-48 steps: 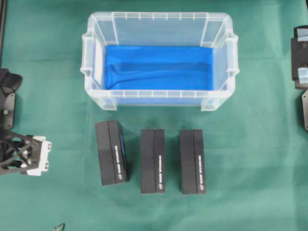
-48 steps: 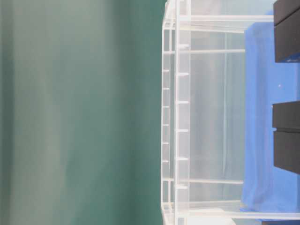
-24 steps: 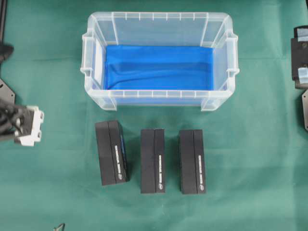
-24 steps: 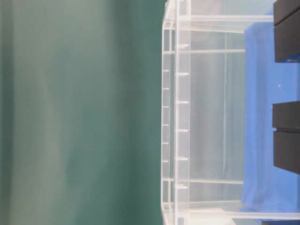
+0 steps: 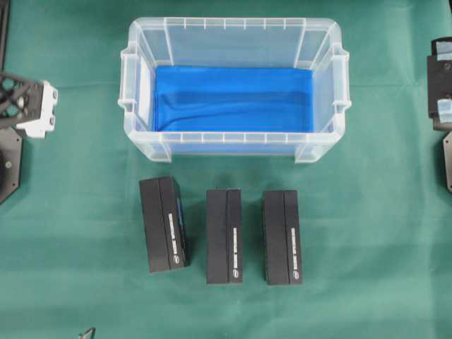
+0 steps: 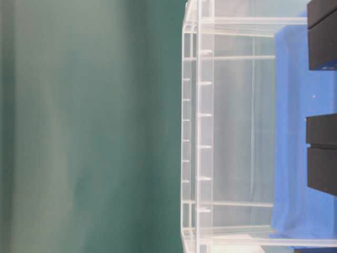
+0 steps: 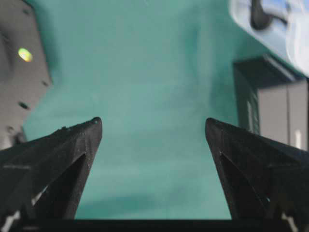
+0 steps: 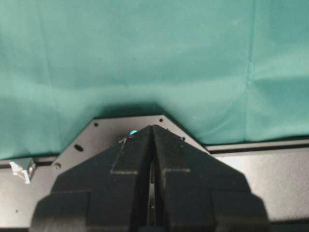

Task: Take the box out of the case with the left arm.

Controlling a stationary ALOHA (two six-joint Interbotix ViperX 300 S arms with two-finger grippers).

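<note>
The clear case point(image 5: 233, 145) stands at the far middle of the table, and only its blue lining point(image 5: 233, 99) shows inside. Three black boxes point(image 5: 164, 224) point(image 5: 224, 235) point(image 5: 282, 236) lie in a row on the green cloth just in front of it. My left gripper point(image 5: 30, 106) hovers at the left edge, level with the case and apart from it. In the left wrist view the left gripper point(image 7: 153, 121) is open over bare cloth, with a box point(image 7: 275, 111) and the case point(image 7: 270, 24) off to the right. My right gripper point(image 8: 152, 128) is shut over its base plate.
A black base plate point(image 5: 7, 166) lies at the left edge below my left gripper. Parts of the right arm point(image 5: 441, 85) sit at the right edge. The table-level view shows the case wall point(image 6: 200, 126) with two boxes point(image 6: 322, 34) point(image 6: 321, 153) before it.
My left gripper has travelled along the left edge from beside the boxes to beside the case, staying open. Boxes, case and right arm have not moved.
</note>
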